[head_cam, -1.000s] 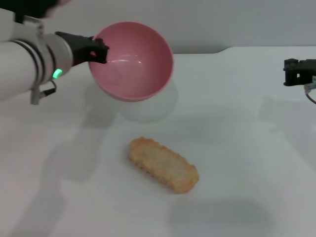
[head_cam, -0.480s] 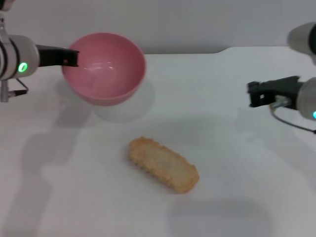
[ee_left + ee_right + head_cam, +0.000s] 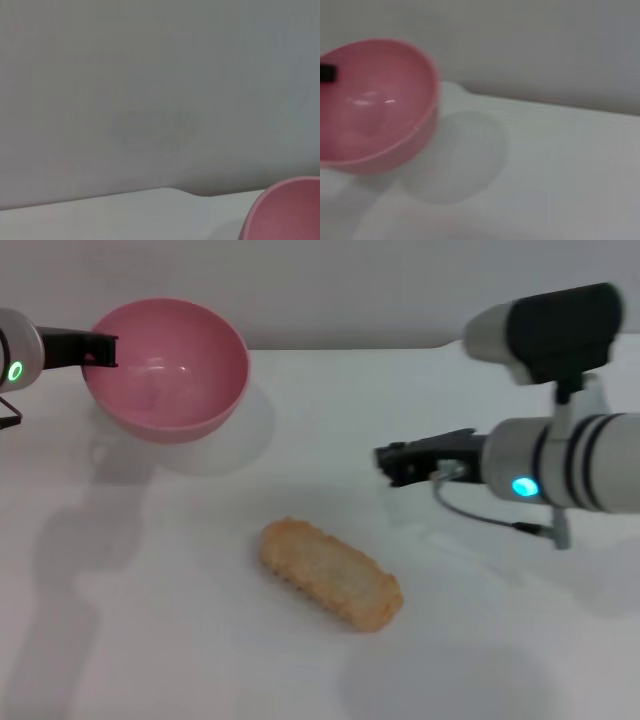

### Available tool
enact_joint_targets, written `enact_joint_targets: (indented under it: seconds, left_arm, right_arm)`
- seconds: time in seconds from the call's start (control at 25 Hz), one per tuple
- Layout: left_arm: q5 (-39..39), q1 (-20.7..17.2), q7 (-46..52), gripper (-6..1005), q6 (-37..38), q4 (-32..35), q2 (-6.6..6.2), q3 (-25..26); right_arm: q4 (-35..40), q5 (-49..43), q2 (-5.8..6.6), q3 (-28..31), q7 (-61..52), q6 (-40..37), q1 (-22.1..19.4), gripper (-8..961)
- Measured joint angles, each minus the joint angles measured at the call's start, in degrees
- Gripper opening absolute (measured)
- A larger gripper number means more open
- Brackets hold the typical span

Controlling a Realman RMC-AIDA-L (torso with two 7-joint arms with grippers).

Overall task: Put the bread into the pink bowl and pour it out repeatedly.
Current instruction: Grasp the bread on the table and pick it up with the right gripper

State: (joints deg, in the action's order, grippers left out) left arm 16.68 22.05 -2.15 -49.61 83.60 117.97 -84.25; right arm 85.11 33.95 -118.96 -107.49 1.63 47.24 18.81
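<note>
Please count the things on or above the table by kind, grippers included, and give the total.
Bowls: 1, the pink bowl, empty, held at its rim by the left gripper.
Bread: 1, the bread, lying on the table.
Grippers: 2, the left gripper and the right gripper.
Total: 4.

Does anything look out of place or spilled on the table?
Nothing spilled or damaged. The bread lies alone on the table, outside the empty pink bowl, which the left gripper holds tilted by its rim.

bread (image 3: 331, 574) lying unobstructed, pink bowl (image 3: 166, 368) well apart
</note>
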Motion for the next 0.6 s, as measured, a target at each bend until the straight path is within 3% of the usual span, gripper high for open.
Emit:
enact_joint_targets:
  seconds: [0.2,0.32,0.6]
  left_arm:
    - [0.0,1.0,0.0,49,0.7,-2.0,-0.07,0.7]
    - [-1.0,1.5,0.0,49,1.0,-2.7,-0.09,0.8]
    - [-2.6,2.4,0.4,49,1.0,-3.2,0.04,0.8]
  right_arm:
    - [-3.7,2.6,-0.11,-5.6,0.0,-4.0,3.8,33]
    - [-6.4,4.8,-0.09,-8.0,0.0,-4.9,6.6,233]
    - [-9.0,5.8,-0.25,-8.5,-0.6,-7.9,6.8,524]
